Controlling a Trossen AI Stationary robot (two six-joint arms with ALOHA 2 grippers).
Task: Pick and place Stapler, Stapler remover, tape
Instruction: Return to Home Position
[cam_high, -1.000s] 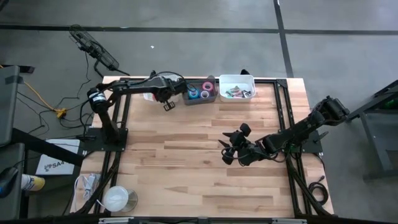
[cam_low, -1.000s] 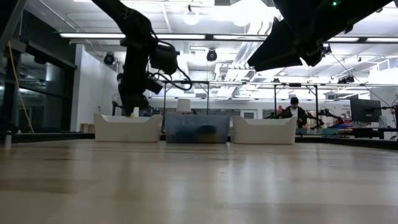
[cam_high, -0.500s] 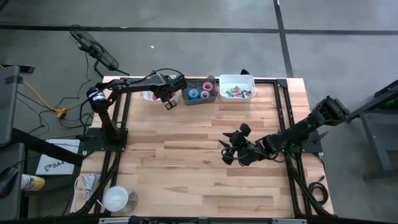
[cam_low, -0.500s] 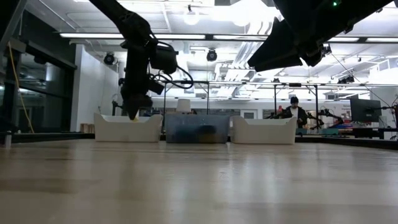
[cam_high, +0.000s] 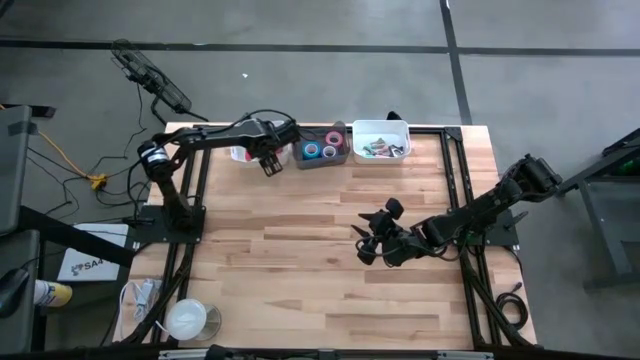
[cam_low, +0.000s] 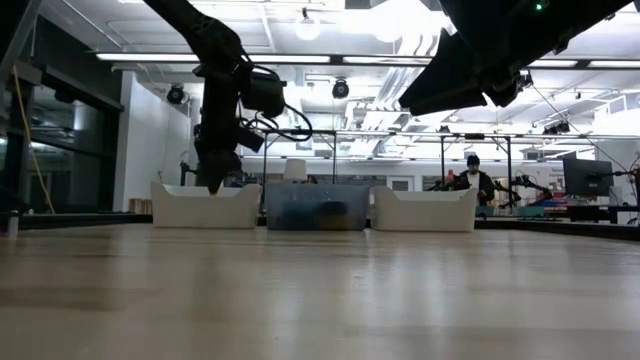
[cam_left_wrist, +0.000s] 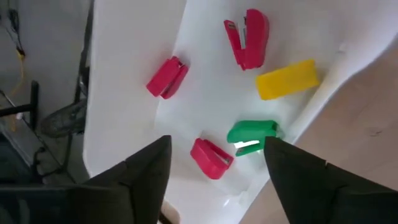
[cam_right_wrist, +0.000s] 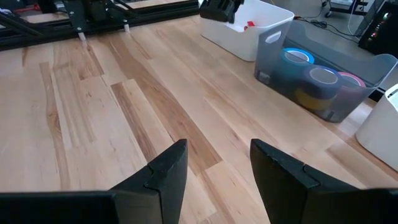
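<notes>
Landmark: grey bin (cam_high: 321, 164), translucent, at far edge of table (cam_high: 300, 290), middle of a row of three bins.

Tape rolls (cam_right_wrist: 296, 56): inside grey bin, packed close. Blue, purple-grey, pink and tan made out from R wrist view; blue and pink rings also legible from above.

White stapler bin (cam_left_wrist: 193, 106): next to grey bin on L-arm side; touching or just beside, cannot tell. Holds three red staplers (cam_left_wrist: 249, 37), one yellow stapler (cam_left_wrist: 287, 79), one green stapler (cam_left_wrist: 252, 132), all lying loose on bin floor. Yellow and green close to the wall bordering bare wood; one red just beside green.

Second white bin (cam_high: 381, 124): just beside grey bin on the opposite side. Holds small mixed-colour pieces (cam_high: 380, 149), too small to ID.

L pincer (cam_high: 272, 164): hangs over white stapler bin, at the side nearer grey bin, pointing down. Fingers (cam_left_wrist: 146, 171) apart, nothing between; staplers visible through the gap. In low view, tip about level w/ bin rim.

R pincer (cam_high: 363, 246): well apart from grey bin, raised well above mid-table toward R-arm side, aimed across the table toward L-arm side. Fingers (cam_right_wrist: 163, 171) apart, empty, only bare wood in the gap.

Person (cam_low: 472, 180): in room behind, far beyond the bin row, off to second-bin side of grey bin.
</notes>
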